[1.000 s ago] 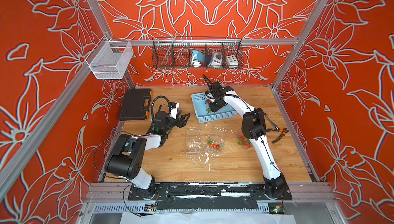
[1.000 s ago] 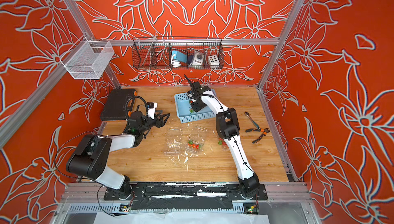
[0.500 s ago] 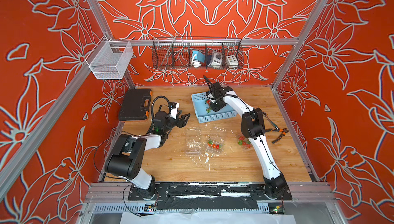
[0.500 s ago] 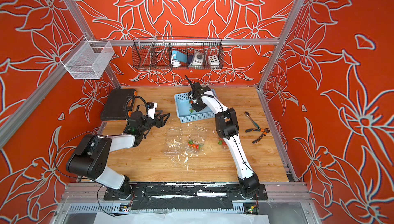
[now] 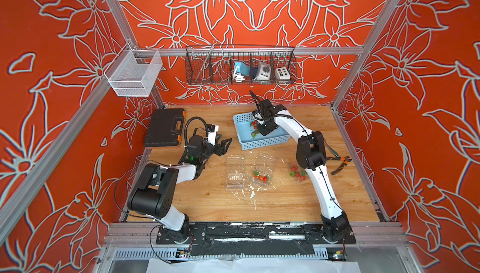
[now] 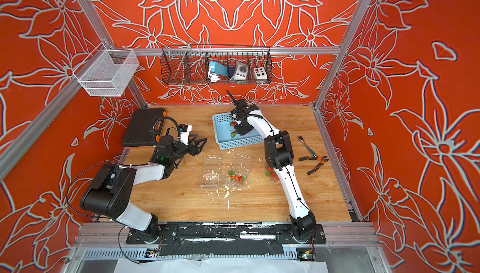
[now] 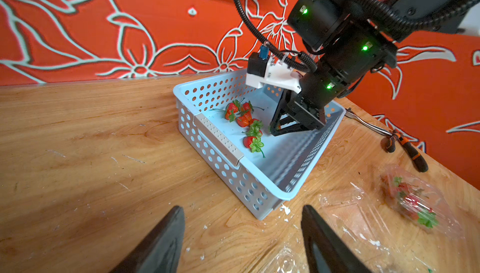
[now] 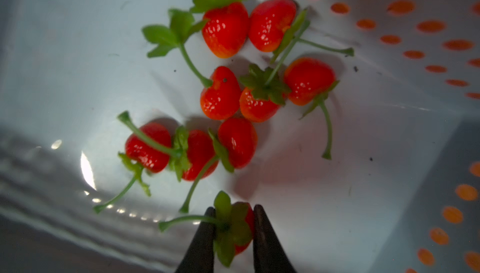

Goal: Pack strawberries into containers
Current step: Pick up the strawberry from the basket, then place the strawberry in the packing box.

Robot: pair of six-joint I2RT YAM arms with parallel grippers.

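Inventory: nine strawberries (image 8: 226,30) are in the one basket (image 5: 265,143), counted in the right wrist view. Three containers (image 5: 235,171); the berries inside them are too small to count. One case (image 5: 163,127), two wire baskets (image 5: 197,71), one pliers (image 5: 340,164), one wrench (image 6: 306,145).

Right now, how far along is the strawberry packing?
Done: two containers hold a few berries each, the middle container and the container beside the right arm. In hand: the right gripper is shut on a strawberry inside the blue basket. Left: about eight loose strawberries lie in that basket, the third container looks empty, and the left gripper hangs open, holding nothing.
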